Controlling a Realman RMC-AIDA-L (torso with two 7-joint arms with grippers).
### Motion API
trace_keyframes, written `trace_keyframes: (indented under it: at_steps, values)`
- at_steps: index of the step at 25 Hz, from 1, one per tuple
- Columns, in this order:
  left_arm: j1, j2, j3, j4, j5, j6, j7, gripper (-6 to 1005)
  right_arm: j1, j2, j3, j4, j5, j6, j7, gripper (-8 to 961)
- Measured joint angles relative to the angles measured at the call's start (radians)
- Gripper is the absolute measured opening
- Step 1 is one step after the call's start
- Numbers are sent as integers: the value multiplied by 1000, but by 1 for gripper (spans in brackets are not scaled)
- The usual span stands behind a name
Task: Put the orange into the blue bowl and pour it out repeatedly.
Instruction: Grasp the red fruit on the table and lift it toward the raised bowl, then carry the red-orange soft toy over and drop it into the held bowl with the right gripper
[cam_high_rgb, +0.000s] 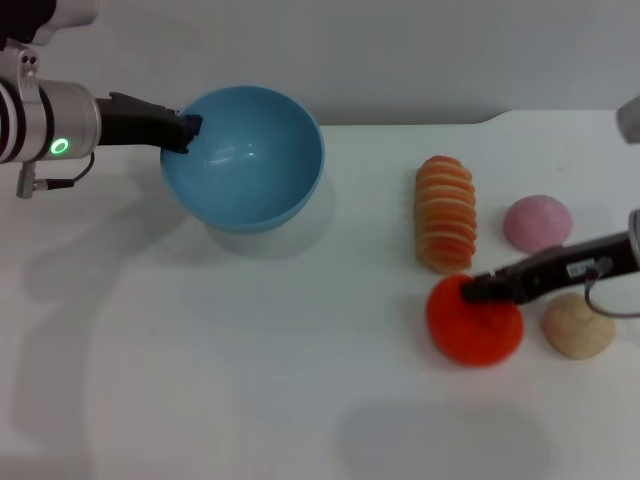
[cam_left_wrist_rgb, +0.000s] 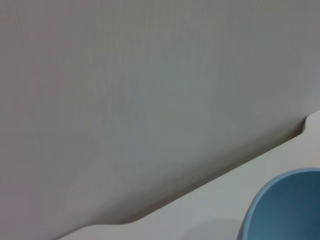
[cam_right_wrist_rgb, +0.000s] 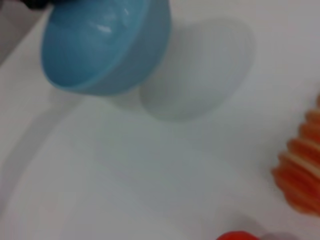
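White worktop (cam_high_rgb: 300, 400). Right end effector (cam_high_rgb: 478, 290) atop orange (cam_high_rgb: 474, 322), finger state unclear. Left end effector (cam_high_rgb: 188, 132) pinches blue bowl (cam_high_rgb: 250, 160) rim, tilted. Orange prob. soft, light; grip across mid-body.

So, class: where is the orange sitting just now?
In the head view, the orange lies on the table's right side, below the striped roll and beside the beige ball, with the right gripper at it.

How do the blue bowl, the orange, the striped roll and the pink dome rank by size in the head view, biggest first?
1. blue bowl, held tilted by the left gripper
2. orange, under the right gripper
3. striped roll, longer but narrower, so close to the orange
4. pink dome
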Motion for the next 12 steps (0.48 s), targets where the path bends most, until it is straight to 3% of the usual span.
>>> trace_keyframes:
  at_steps: [6, 12]
  values:
    - [-10, -2, 28, 9, 0, 4, -6, -2, -20, -2, 14, -160, 149, -71, -35, 103]
    - [-39, -2, 105, 38, -3, 39, -19, -2, 41, -7, 51, -297, 228, -158, -3, 83]
